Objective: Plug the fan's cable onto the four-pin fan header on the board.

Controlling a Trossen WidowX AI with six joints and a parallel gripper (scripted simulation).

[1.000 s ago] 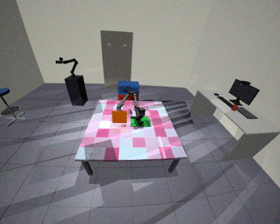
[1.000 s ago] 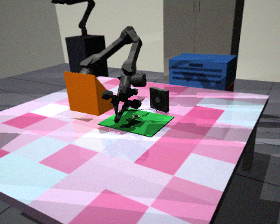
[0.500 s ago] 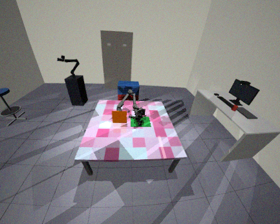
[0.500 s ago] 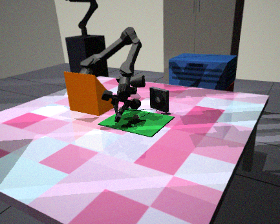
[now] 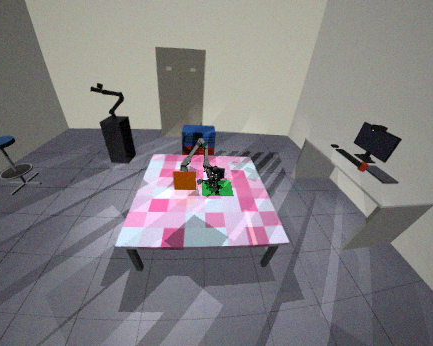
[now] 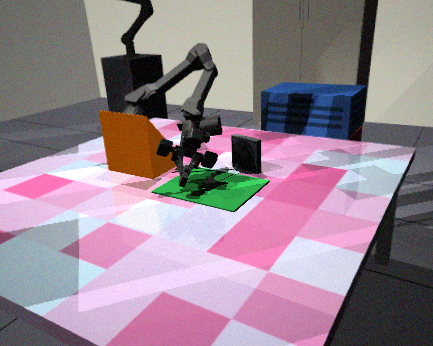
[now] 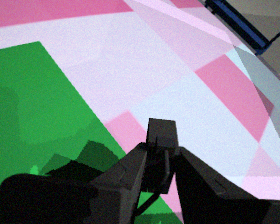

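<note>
The green board (image 5: 227, 191) (image 6: 234, 199) (image 7: 22, 115) lies flat on the table, with dark shadow across part of it. The black fan (image 6: 246, 154) stands upright behind the board. My gripper (image 6: 184, 181) (image 7: 162, 147) points down at the board's left part in the exterior view and is shut on the fan cable's plug. The dark, block-shaped plug (image 7: 162, 131) sticks out past the fingertips in the wrist view, near the board's edge, with a thin black cable (image 7: 148, 204) below it. The four-pin header cannot be made out. Whether the plug touches anything is too dark to tell.
An orange block (image 5: 185, 181) (image 6: 128, 145) with a sloping side stands beside the board, close to the arm. The checked pink and white table (image 5: 191, 210) (image 6: 196, 280) carries them. A blue crate (image 5: 198, 134) (image 6: 311, 112) stands behind the table.
</note>
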